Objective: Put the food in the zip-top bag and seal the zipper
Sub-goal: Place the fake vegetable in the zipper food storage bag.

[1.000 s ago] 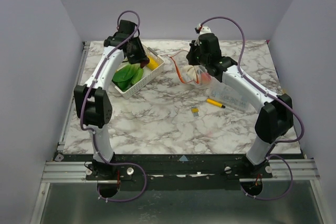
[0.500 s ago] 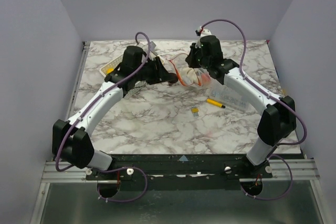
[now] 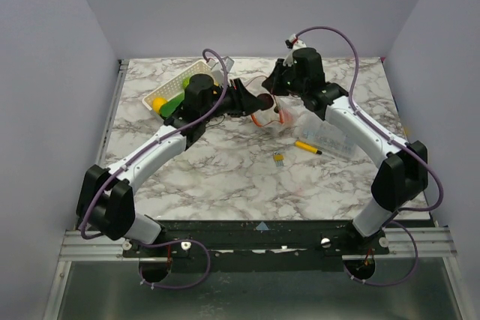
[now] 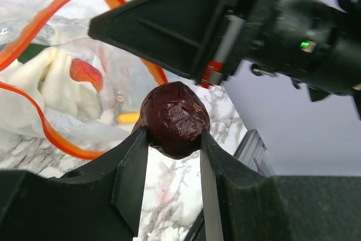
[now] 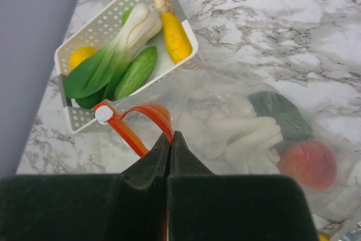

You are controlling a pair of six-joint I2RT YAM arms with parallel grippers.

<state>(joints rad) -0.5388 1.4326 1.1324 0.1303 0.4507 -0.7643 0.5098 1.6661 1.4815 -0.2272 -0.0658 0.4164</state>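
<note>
Transfer of one piece of food was in hand. The left end effector (image 4: 172,137) pinched a dark purple fruit (image 4: 174,114) between its two fingers, which stood partly apart around it. It held the fruit above the desk (image 3: 225,177), just in front of the mouth of the zip-top bag (image 5: 225,91). The bag lay near the middle of the far edge of the desk.

The right end effector (image 5: 170,142) had its fingers pressed together on the zipper (image 5: 144,106) and lifted one lip. This seemed to be why the orange-red strip stood up as an open loop: the mouth was kept wide so that the fruit could go in. A white vegetable (image 5: 242,134) and a red fruit (image 5: 307,162) lay inside the bag.

The white lattice basket (image 5: 104,23), near the far left corner, held green and yellow pieces (image 5: 135,71). Judging from this, more food remained to be moved, and the zipper was not yet sealed.
</note>
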